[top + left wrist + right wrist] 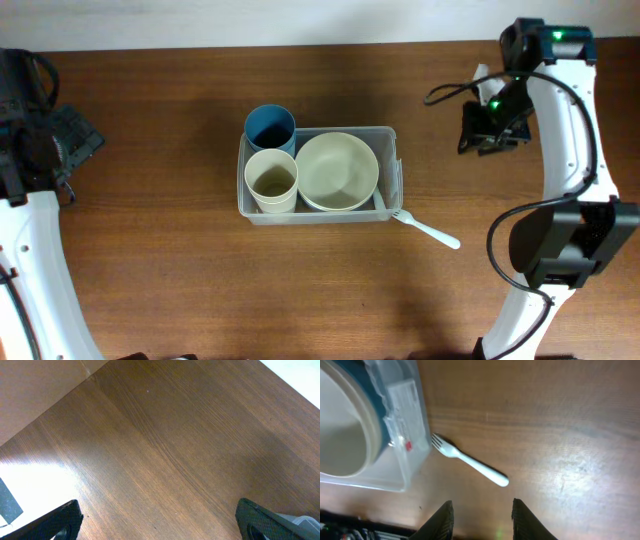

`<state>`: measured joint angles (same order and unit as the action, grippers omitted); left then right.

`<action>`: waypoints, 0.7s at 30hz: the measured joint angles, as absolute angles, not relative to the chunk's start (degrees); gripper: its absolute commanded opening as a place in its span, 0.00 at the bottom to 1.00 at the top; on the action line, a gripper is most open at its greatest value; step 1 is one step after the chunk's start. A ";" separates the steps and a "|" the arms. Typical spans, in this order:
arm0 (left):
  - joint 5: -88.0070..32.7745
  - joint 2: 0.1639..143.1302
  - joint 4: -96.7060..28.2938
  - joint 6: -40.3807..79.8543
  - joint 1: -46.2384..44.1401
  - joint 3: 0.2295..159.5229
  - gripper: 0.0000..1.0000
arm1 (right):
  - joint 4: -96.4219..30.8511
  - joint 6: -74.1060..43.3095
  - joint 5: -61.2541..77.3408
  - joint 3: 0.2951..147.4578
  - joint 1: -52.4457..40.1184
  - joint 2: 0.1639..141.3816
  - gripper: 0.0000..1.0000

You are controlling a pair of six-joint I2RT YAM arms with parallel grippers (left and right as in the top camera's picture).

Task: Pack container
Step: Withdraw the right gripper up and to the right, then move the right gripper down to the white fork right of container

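Container (345, 130), clear rounded plastic, sits mid-frame on the wood table (150, 280). At far left my left gripper (157, 520) is splayed wide and empty. Blue cup (269, 126) and cream cup (271, 182) stand packed beside a smooth cream bowl (337, 170), I'd say to save room. A white plastic fork (428, 230) lies outside, just beside the lower-right corner. My right gripper (482, 520) hovers parted, holding nothing.

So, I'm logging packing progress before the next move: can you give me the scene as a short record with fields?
container: holds blue cup, cream cup, cream bowl
fork: on the table, outside, beside a container corner
left tool: open, empty, over bare table
right tool: open, empty, clear of the fork
not yet packed: fork
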<state>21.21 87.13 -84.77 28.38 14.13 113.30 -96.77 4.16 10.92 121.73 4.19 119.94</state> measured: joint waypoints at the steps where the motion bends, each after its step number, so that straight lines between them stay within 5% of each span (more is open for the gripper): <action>1: 21.19 87.13 -84.77 28.36 14.13 113.30 1.00 | -96.64 4.40 10.79 120.86 4.19 119.96 0.33; 9: 21.21 87.13 -84.77 28.38 14.13 113.30 1.00 | -97.08 4.80 10.31 118.72 4.54 117.03 0.38; 21: 21.21 87.13 -84.77 28.36 14.11 113.30 1.00 | -94.83 4.97 10.13 101.27 4.58 91.70 0.40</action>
